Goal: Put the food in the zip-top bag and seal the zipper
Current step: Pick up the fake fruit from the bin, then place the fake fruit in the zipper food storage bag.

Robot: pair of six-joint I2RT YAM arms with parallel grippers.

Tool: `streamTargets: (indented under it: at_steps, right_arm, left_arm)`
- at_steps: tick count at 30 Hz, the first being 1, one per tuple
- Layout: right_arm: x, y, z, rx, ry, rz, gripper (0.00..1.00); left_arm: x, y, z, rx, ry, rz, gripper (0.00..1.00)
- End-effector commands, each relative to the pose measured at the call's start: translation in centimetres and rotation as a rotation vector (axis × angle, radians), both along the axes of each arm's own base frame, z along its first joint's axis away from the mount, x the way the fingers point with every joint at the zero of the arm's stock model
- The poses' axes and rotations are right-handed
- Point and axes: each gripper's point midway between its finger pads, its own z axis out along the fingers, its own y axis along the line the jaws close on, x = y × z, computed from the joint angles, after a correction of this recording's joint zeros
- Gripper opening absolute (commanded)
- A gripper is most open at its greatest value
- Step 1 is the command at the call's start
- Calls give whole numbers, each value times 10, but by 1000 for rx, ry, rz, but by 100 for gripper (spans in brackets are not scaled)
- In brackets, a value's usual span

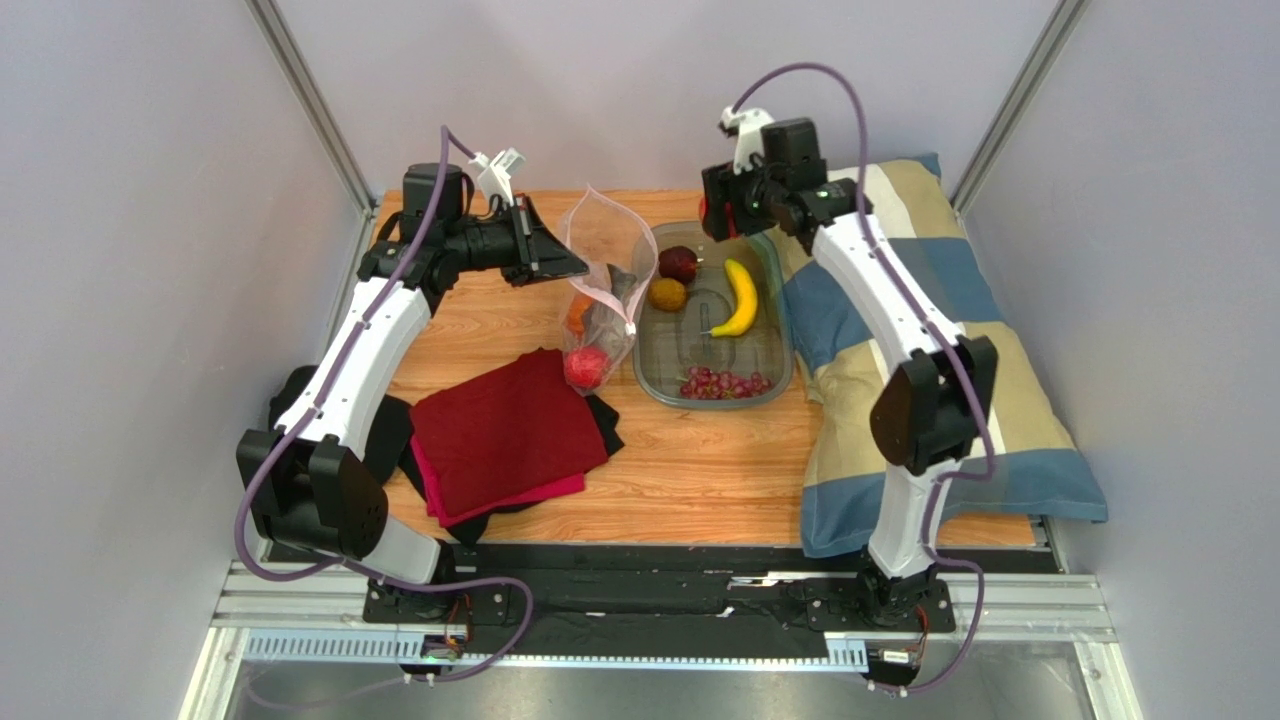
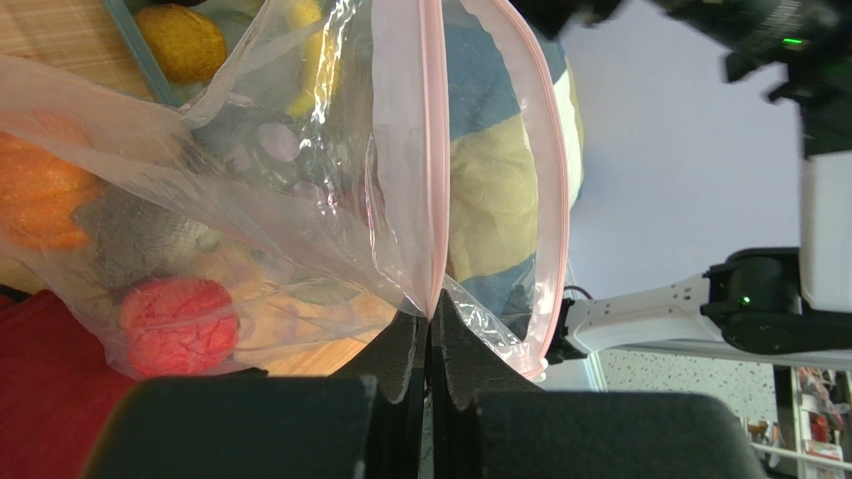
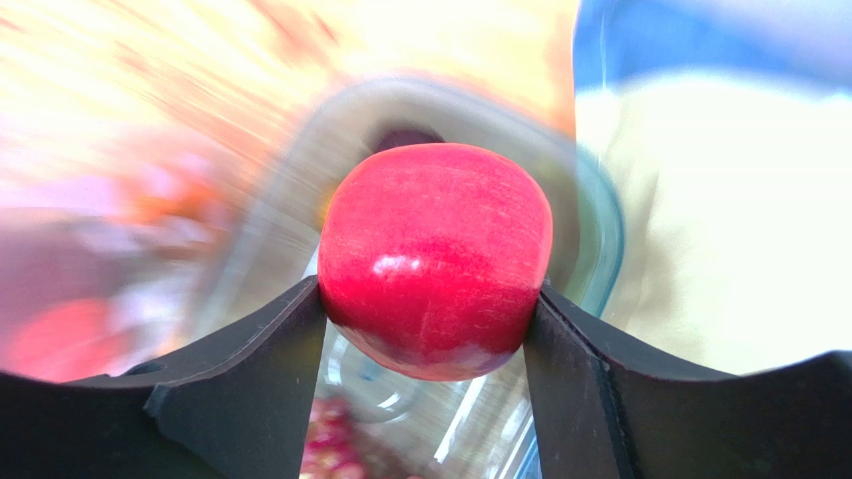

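Between right fingers (image 3: 240, 399), red apple (image 3: 435, 259) pinched at widest sides, over clear tub (image 1: 715, 405) on surface (image 1: 706, 480); hard, glossy, round, likely slippery, so squeeze squarely. Left fingers (image 2: 395, 359) pressed together on zip-top bag (image 2: 300, 200) mouth at zipper (image 2: 432, 150); film thin, floppy.

The glossy red apple (image 3: 435, 259) is clamped between the right gripper (image 3: 430, 289)'s two fingers, touching both. The clear, crinkled zip-top bag (image 2: 300, 200) hangs from the left gripper (image 2: 432, 334)'s closed fingertips, which pinch its mouth edge; the pink zipper (image 2: 434, 150) gapes unsealed beyond them. Inside it, a strawberry (image 2: 178, 324), orange pumpkin (image 2: 40, 195) and grey fish (image 2: 140, 239) lie to the fingertips' left in the wrist view
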Motion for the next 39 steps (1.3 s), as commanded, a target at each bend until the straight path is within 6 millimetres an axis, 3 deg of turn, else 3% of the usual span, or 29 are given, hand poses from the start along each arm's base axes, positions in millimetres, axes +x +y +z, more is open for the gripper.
streamTargets:
  at_steps: [1,2,5,8,11,17,19,21,25,30,33,37,39]
  right_arm:
    - [-38,19,114,195,-166,131,49]
    - [-56,26,141,251,-205,193,49]
    - [-94,48,188,345,-285,335,49]
    - [-124,75,211,386,-318,466,50]
    - [-138,102,208,357,-317,533,50]
    - [-138,143,167,235,-306,584,53]
    - [-133,152,159,221,-298,569,66]
    - [-125,150,164,221,-309,525,87]
    - [-119,145,170,223,-326,486,99]
    - [-114,126,185,313,-297,426,100]
    - [-91,98,179,362,-253,339,100]
    - [-54,56,142,373,-178,207,98]
    - [-39,44,100,315,-123,171,94]
  left_arm:
    - [-1,1,11,6,-55,-2,0]
    - [-1,1,11,6,-52,-2,0]
    - [-1,0,12,3,-49,-5,0]
    - [-1,-1,15,0,-51,-11,0]
    - [-2,-1,15,-1,-48,-15,0]
    - [-4,-2,17,-4,-54,-25,0]
    - [-5,-2,19,-3,-57,-25,0]
    - [-5,-1,19,-3,-58,-26,0]
    - [-6,-1,18,1,-56,-27,0]
    - [-5,-1,18,1,-53,-24,0]
    - [-5,-1,18,0,-54,-23,0]
    - [-4,-1,20,-4,-60,-22,0]
    - [-3,-2,21,-6,-62,-21,0]
